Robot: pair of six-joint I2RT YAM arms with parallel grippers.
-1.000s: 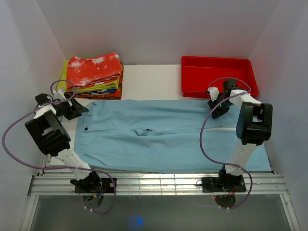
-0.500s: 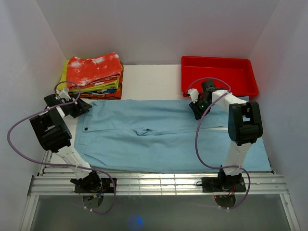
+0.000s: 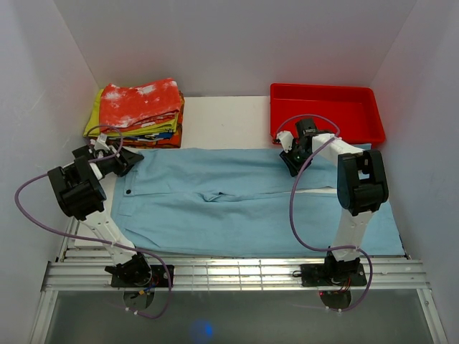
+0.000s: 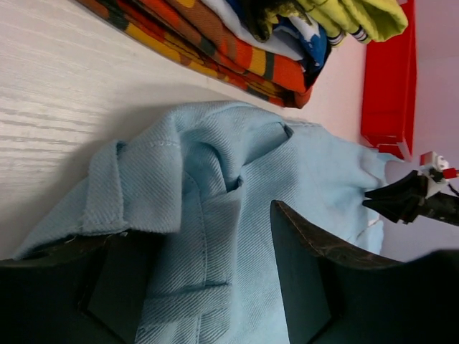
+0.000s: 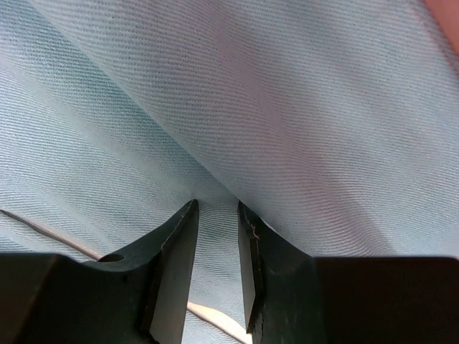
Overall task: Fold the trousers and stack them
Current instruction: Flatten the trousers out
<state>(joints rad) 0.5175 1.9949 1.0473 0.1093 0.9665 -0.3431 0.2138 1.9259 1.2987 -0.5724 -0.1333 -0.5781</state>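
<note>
Both grippers are at the far edge of the trousers (image 3: 244, 204): the right gripper (image 3: 290, 161) slid leftward to just before the left corner of the tray (image 3: 330, 115), and the left gripper (image 3: 128, 159) eased onto the waist corner, well left of the tray. The trousers lie flat, legs ending just in front of the tray. The left fingers stand wide, with the waistband bunched between them. The right fingers are narrow, and I cannot tell whether they hold cloth. This looks like the grasp before the first fold. Next, both must pinch firmly and carry that edge nearward together. The right arm hides part of one leg.
</note>
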